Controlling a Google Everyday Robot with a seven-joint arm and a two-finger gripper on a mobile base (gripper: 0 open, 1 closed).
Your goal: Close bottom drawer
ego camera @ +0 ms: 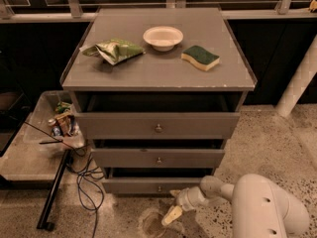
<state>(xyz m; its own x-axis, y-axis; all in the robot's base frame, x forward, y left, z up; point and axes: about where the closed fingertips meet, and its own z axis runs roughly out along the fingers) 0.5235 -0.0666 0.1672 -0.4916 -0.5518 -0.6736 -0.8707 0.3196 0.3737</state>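
The grey cabinet (158, 73) has three drawers, all pulled out a little. The bottom drawer (148, 185) is the lowest one, with a slim grey front and a small round metal knob (159, 188). My gripper (172, 213) is low near the floor, just in front of and slightly right of the bottom drawer's front, below the knob. My white arm (257, 207) comes in from the lower right.
On the cabinet top lie a green chip bag (113, 50), a white bowl (163, 37) and a green-yellow sponge (200, 57). A clear bin of items (59, 120) sits on a low platform at left, with black cables (84, 177) on the floor. A white pillar (299, 81) stands at right.
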